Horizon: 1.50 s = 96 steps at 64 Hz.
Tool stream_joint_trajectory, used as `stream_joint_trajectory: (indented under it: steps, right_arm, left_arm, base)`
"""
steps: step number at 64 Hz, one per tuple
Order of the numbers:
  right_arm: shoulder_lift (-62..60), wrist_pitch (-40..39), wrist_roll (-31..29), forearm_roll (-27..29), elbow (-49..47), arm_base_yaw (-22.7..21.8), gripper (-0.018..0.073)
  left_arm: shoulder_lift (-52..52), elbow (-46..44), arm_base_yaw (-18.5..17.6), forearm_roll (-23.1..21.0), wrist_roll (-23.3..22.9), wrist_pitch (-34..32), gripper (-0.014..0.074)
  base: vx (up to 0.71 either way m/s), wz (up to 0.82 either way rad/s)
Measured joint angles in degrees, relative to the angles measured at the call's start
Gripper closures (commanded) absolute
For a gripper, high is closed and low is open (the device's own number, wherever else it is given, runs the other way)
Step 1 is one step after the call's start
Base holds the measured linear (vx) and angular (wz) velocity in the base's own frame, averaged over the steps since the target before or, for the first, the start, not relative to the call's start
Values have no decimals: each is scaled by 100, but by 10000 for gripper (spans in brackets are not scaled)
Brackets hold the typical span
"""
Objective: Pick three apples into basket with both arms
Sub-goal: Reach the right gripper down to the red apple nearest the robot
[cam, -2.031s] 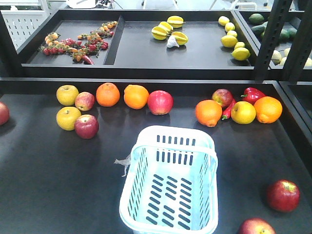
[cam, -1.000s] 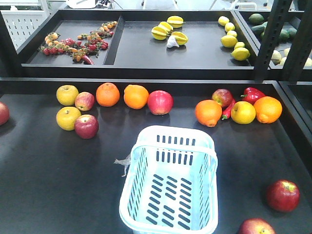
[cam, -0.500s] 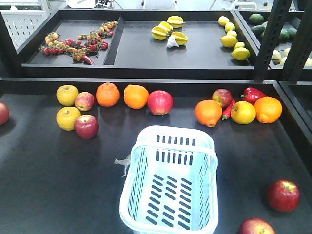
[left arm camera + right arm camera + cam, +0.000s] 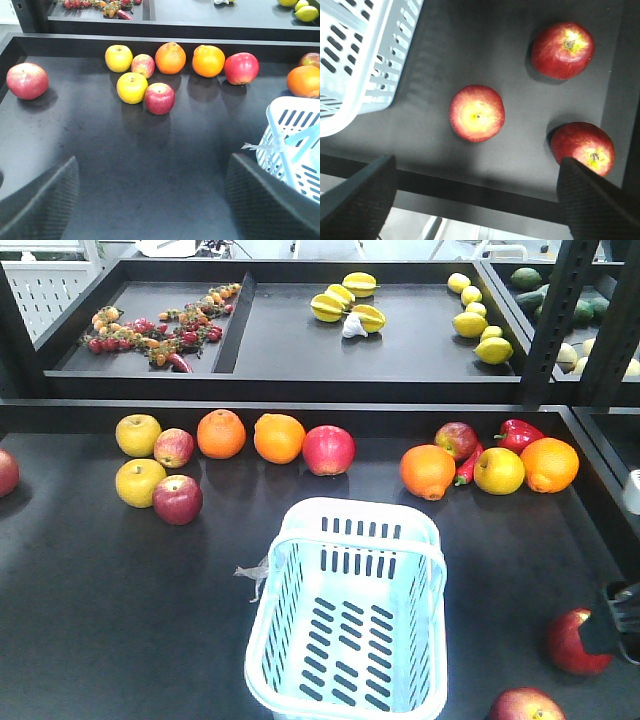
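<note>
Three red apples lie near the table's front right corner. In the right wrist view they are a dark one, one with a yellowish middle and one by the right finger. My right gripper is open and empty above the table's front edge, short of them. The front view shows two of them, one partly behind my right arm, one at the bottom edge. The pale blue basket stands empty at front centre. My left gripper is open and empty above bare table.
A row of fruit lies along the back: oranges, yellow fruits, more red apples, red peppers. One apple sits far left. A raised shelf with lemons and small vegetables stands behind. The table has raised black edges.
My right arm has come into the front view at the right edge and now covers part of the apple there. The fruit and the basket have not moved.
</note>
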Motion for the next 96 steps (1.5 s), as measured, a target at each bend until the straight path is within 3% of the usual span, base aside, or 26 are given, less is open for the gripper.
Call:
stream_joint_trajectory:
  steps: [21,62,81,96]
  right_arm:
    - [910,-446,35,-507,0,824,-53]
    - [2339,-908,46,-494,17,846,-50]
    - [2358,-2072,-126,-316,978,846,-50]
    - [2394,-2455,-248,-158,1152,846,-47]
  left_arm:
    - [0,0,0,0,0,5,27]
    - [0,0,0,0,0,5,27]
    - [0,0,0,0,0,5,27]
    - [0,0,0,0,0,5,27]
  base:
    - [0,0]
    - [0,0]
    - [0,0]
    - [0,0]
